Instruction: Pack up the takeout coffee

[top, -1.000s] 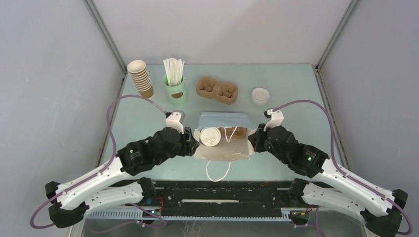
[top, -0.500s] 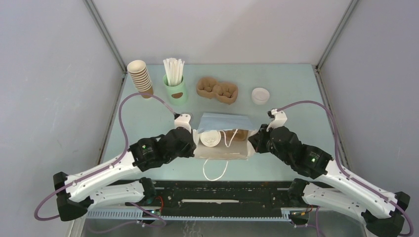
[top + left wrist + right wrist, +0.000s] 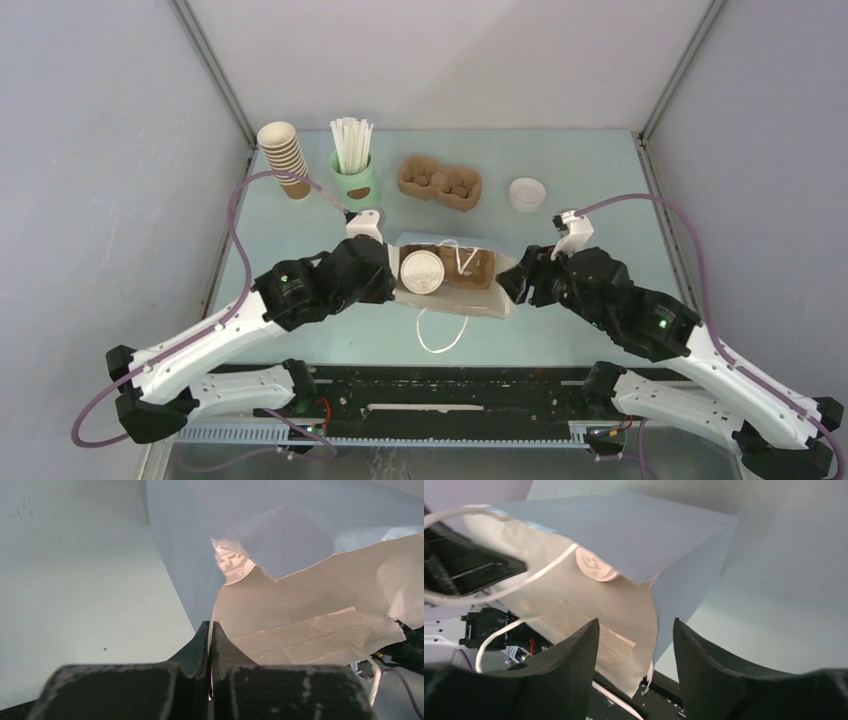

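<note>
The coffee (image 3: 421, 271) sits lid-up in the bag (image 3: 455, 302), in one slot of a carrier (image 3: 476, 266), so packing looks nearly done, with only letting go left: the left tool (image 3: 210, 630) pinches the bag's left rim, while the right tool (image 3: 635, 630) gapes wide around its right corner.

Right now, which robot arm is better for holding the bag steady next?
Left, probably. The left gripper is pinched shut on the edge of the paper bag, while the right gripper has its fingers apart around the other edge, not squeezing it.
</note>
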Motion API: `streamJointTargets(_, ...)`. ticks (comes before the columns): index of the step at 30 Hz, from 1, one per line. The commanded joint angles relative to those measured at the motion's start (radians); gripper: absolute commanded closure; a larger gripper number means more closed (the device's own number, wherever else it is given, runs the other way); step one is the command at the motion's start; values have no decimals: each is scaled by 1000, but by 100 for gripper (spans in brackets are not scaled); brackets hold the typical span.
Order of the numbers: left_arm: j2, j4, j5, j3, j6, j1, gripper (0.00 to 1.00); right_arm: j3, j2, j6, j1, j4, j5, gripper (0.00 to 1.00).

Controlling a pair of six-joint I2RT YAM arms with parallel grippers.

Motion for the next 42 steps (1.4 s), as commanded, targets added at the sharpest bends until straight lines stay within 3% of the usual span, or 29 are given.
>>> streamJointTargets(1, 10, -13, 108, 64, -79, 74, 97, 149, -23, -72, 4, -82, -4, 29)
streamJointTargets(3, 10, -13, 171, 67, -100, 122, 97, 226, -18, -107, 3, -129, 20, 21)
streamJointTargets(7, 3, -13, 267, 63, -139, 215, 96, 339, -16, -181, 0, -188, 79, 17)
streamJointTargets(14, 2, 25, 492, 21, -219, 380, 91, 323, -44, -211, -10, -196, 123, 14)
streamJointTargets(20, 16, 75, 582, 20, -284, 486, 87, 278, -78, -200, -12, -191, 134, 14)
streamJointTargets(27, 129, 25, 603, 117, -207, 506, 63, 239, -108, -201, -12, -191, 152, 14)
streamJointTargets(33, 101, 18, 559, 130, -179, 531, 29, 209, -116, -203, -13, -183, 152, 13)
streamJointTargets(42, 46, -69, 433, 224, -47, 540, 2, 189, -88, -203, -15, -146, 116, 12)
